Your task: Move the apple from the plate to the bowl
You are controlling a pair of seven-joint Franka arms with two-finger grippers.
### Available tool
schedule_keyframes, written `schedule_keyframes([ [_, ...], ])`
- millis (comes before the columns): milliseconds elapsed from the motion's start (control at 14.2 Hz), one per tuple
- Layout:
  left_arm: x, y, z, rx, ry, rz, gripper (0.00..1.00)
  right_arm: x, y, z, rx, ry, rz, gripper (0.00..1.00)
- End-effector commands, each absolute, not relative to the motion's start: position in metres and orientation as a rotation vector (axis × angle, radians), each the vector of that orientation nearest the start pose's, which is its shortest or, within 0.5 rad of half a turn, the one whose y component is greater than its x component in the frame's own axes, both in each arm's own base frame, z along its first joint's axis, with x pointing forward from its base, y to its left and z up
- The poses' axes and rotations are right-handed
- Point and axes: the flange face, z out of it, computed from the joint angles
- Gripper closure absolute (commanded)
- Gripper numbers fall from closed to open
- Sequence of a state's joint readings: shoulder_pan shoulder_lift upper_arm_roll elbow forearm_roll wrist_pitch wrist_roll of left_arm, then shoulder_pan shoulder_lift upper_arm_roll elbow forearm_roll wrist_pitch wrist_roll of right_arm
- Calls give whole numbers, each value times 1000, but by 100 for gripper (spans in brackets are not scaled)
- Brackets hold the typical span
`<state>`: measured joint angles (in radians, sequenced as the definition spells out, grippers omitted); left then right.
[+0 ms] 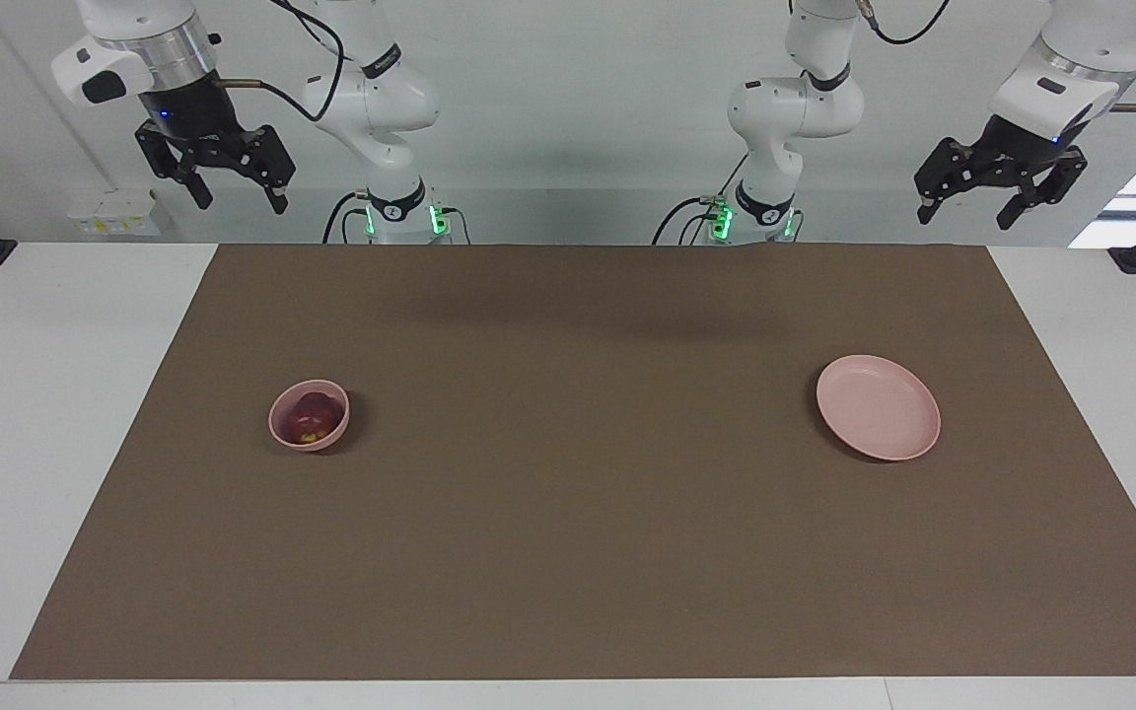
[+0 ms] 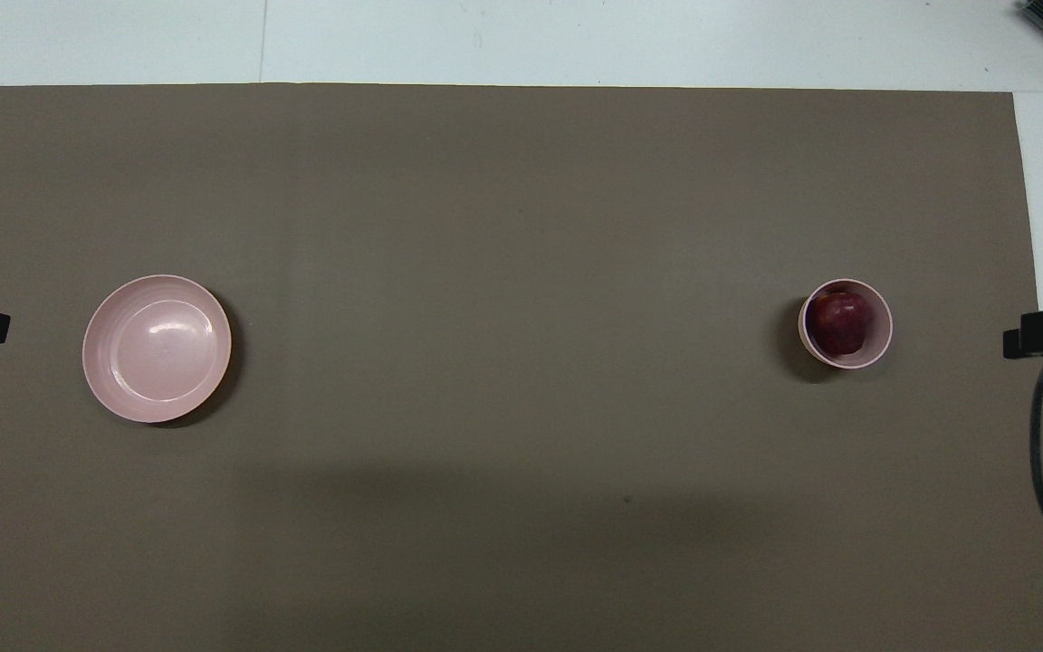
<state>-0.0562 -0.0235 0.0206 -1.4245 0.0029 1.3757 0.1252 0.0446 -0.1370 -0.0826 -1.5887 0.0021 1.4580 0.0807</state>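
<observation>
Both arms sat parked up high at the robots' end, w/ nothing in either pincer. The right gripper (image 1: 230,180) hung over the white table edge by the right arm's end, fingers spread apart, empty. The left gripper (image 1: 1000,192) hung over the left arm's end, also spread open and empty. Prob. pulled clear like that so neither blocks the mat (image 1: 588,552) or bumps the dishes; both arms waiting.

Farther out, about mid-depth on the brown mat, sat the two dishes, well apart. The bowl (image 1: 277,431) was toward the right arm's end, upright, w/ the apple (image 1: 313,416) resting inside it, low between the walls; its yellowish patch showed in the facing view. Deep walls hold the round fruit so it can't roll off, which a flat dish wouldn't do as well.

The plate (image 1: 879,407) lay toward the left arm's end, flat, bare, nothing on it.

Judging by that: apple in bowl, plate empty, pincers let go and up, so the task looked done, no step left.
</observation>
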Motion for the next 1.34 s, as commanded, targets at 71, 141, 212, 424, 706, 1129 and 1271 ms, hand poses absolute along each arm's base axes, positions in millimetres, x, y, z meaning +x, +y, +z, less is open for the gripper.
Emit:
schedule_keyframes([
  [71,522,-15,689,-3137,225,55,0,496,-26,686,-3164,82,-1,0],
  [141,521,-13,689,-3137,222,53,0,495,-25,686,-3176,75,1,0],
  [212,521,-13,689,-3137,225,55,0,494,-23,687,-3202,67,-1,0],
  [424,519,-9,688,-3138,210,58,0,497,-21,687,-3193,73,-31,0],
  [706,519,-10,687,-3138,210,62,0,497,-22,687,-3190,75,-36,0],
  [1129,519,-9,687,-3139,210,62,0,496,-20,686,-3172,73,-16,0],
  [1271,519,-9,687,-3138,213,62,0,496,-20,686,-3169,75,-16,0],
])
